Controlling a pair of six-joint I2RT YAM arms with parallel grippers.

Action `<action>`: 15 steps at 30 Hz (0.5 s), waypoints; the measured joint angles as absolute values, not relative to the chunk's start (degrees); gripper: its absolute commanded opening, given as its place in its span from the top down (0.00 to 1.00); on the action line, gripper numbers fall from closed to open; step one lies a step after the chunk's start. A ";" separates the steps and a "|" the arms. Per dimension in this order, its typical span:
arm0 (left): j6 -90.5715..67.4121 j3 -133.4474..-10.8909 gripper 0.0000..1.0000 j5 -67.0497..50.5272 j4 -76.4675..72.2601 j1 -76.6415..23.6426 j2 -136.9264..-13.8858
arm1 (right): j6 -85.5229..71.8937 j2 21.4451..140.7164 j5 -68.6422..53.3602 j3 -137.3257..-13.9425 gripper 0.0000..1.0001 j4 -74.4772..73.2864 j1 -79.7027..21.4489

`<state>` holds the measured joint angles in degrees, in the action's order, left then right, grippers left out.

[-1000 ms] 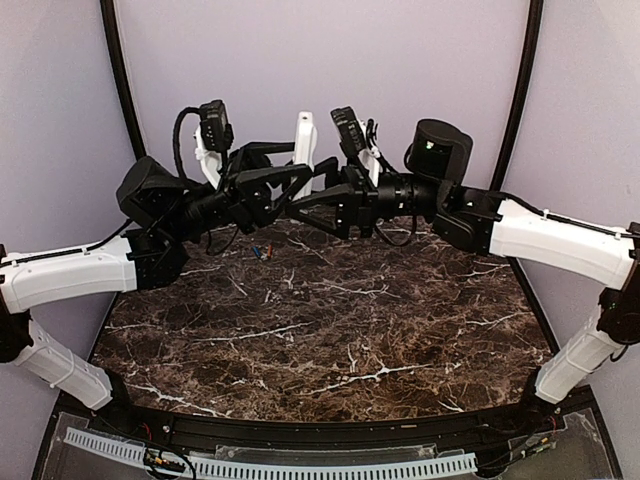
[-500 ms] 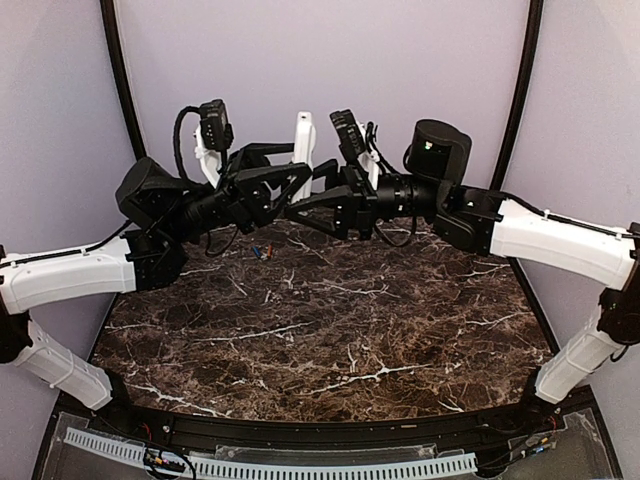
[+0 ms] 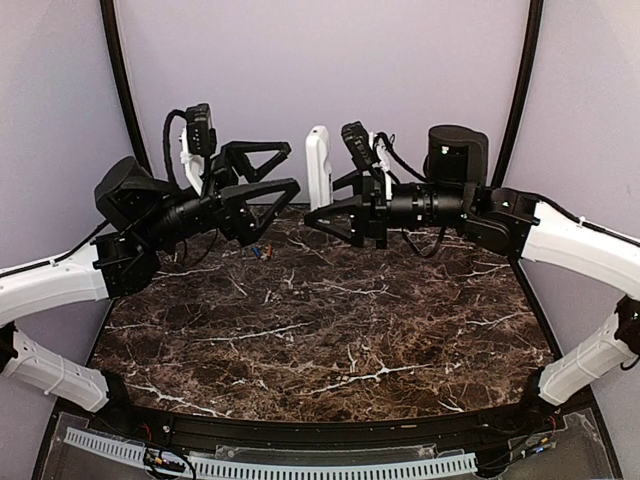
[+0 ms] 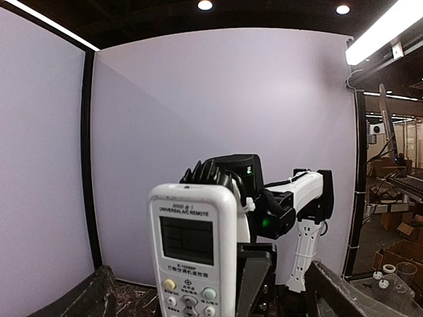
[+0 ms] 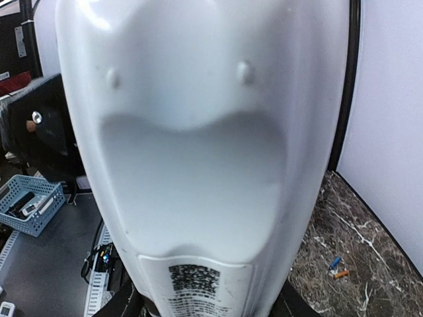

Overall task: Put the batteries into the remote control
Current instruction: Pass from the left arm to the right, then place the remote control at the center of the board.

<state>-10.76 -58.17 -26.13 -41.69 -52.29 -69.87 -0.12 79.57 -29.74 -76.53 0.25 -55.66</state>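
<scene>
We note top view: high behind arm bases, tilted down over whole table [image 3: 330, 330], far off. Left wrist view: level, looking out between own spread jaws, mid-range, onto screen face of remote control [image 4: 192, 257], right arm [image 4: 307, 191] behind. Right wrist view: pressed close to remote control back, held between own jaws, filling frame. All three share remote control. Top and right wrist share batteries [image 3: 263, 251] on table below left jaws.
</scene>
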 measured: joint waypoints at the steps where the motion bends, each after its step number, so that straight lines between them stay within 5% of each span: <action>1: -10.00 -58.04 0.01 -25.15 -40.25 -52.29 -68.64 | 0.40 79.26 -28.47 -76.44 1.00 -1.52 -55.64; 15: -3.51 -56.40 0.01 -8.14 -23.05 -52.29 -49.17 | 8.91 96.18 -3.44 -80.25 0.99 -38.50 -57.08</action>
<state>-3.51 -56.40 -8.14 -23.05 -52.29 -49.17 8.91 96.18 -3.44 -80.25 -38.50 -57.08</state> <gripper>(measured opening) 0.989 0.483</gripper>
